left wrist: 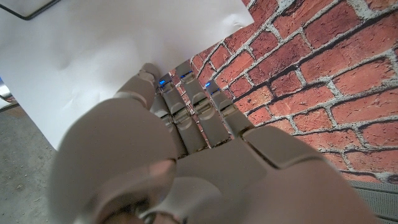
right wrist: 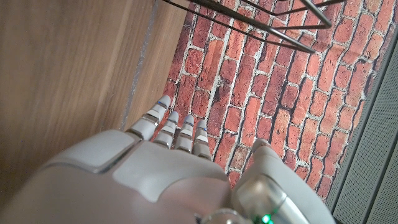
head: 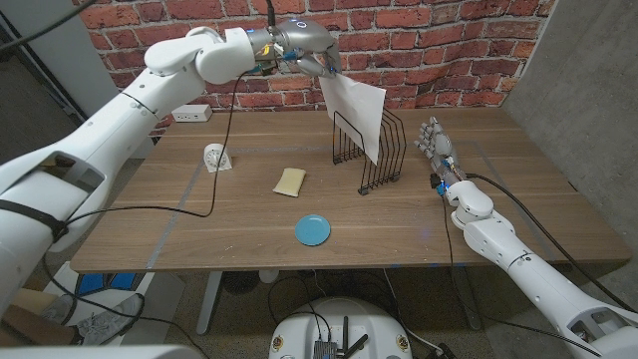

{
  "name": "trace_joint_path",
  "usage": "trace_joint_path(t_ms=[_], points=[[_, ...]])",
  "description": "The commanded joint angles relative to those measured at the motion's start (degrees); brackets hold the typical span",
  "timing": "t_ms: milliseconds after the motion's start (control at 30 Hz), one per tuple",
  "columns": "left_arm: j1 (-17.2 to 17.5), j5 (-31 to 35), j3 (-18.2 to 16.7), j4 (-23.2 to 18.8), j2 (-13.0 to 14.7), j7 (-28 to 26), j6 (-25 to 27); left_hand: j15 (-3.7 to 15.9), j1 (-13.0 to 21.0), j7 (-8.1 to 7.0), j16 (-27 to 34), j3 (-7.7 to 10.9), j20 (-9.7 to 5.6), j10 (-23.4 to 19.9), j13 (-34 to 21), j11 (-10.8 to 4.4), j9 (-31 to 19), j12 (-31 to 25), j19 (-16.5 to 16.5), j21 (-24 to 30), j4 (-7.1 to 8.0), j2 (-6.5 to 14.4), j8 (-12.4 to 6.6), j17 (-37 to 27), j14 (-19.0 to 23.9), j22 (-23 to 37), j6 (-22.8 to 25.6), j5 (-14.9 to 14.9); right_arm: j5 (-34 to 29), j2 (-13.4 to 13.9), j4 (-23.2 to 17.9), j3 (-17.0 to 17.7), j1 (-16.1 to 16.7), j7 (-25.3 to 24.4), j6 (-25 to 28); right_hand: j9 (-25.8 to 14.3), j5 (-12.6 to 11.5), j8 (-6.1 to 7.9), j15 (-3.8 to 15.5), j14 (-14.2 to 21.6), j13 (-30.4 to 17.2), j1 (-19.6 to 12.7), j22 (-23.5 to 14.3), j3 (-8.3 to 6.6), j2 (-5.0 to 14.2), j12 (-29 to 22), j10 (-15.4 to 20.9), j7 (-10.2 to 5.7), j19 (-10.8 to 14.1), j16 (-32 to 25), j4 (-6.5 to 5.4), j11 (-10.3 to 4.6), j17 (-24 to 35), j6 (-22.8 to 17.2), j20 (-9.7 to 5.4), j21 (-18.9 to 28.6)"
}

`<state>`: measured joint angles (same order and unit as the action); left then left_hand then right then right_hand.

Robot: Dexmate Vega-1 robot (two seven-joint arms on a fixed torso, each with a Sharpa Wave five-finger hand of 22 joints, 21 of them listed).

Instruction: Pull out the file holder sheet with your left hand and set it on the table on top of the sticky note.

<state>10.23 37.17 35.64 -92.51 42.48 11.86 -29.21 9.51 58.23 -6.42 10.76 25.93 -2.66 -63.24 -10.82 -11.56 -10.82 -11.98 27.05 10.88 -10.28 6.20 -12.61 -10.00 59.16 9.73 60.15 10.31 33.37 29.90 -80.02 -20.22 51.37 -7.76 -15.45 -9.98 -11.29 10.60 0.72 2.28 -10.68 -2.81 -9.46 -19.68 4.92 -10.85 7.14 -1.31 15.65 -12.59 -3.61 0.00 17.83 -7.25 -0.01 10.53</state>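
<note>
Hanging from the left hand (head: pixel 299 45), the white sheet (head: pixel 354 112) is raised above the black wire file holder (head: pixel 371 150), with its lower corner still dipping between the wires. It looks thin, light and limp: it will likely flap and bend under any quick move, and a pinch near the top edge, as it has now, lets it hang straight. Laid down, it would probably slide on the wood, so it wants a slow, low approach.

In the left wrist view the fingers (left wrist: pixel 186 115) close against the paper (left wrist: pixel 93 56), so the hand has hold of it by an upper edge. The left arm reaches high and far across the table, its hand above the file holder and in front of the brick wall (head: pixel 439 40).

The yellow sticky note (head: pixel 291 180) lies on the wooden table (head: pixel 179 214) just to the robot's left of the file holder; a blue disc (head: pixel 313 229) sits nearer the robot than the note, and a white round object (head: pixel 216 157) lies further left.

The right hand (head: pixel 439 150) waits to the right of the file holder, fingers extended and holding nothing.
</note>
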Motion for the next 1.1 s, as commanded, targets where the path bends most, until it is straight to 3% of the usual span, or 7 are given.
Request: trace_joint_path(t_ms=[33, 1100], points=[[3.2, -1.2, -2.8, -3.2, 1.7, -1.7, 2.5, 4.38, 0.6, -0.17, 0.0, 0.5, -9.0, -0.5, -0.2, -0.23, -0.1, 0.0, 0.6, 0.2, 0.14, -0.2, 0.34, -0.1, 0.6, 0.1, 0.6, 0.1, -0.2, 0.3, -0.8, -0.1, 0.2, -0.2, 0.6, -0.2, -0.2, 0.22, -0.18, -0.2, -0.2, 0.2, -0.2, -0.16, 2.34, -0.2, 0.4, 0.07, 0.4, -0.4, 0.25, -0.05, -0.1, -0.4, 0.07, 0.3], [11.7, -3.8, -11.0, -11.1, 7.2, -7.4, 10.3, 4.4, 0.7, 0.11, 0.1, 0.45, -8.98, -0.8, -0.3, -0.27, -0.1, 0.0, 0.7, 0.2, 0.12, -0.2, 0.46, -0.2, 0.9, 0.1, 0.9, 0.1, -1.1, -0.2, -0.5, -0.9, -1.1, -0.1, 0.8, -0.2, -0.2, 0.21, -0.05, -0.2, -0.2, 0.3, -0.2, -0.15, 2.4, -0.3, 0.4, 0.14, 0.5, -0.5, 0.32, 0.03, -0.1, -0.5, -0.15, 0.3]])
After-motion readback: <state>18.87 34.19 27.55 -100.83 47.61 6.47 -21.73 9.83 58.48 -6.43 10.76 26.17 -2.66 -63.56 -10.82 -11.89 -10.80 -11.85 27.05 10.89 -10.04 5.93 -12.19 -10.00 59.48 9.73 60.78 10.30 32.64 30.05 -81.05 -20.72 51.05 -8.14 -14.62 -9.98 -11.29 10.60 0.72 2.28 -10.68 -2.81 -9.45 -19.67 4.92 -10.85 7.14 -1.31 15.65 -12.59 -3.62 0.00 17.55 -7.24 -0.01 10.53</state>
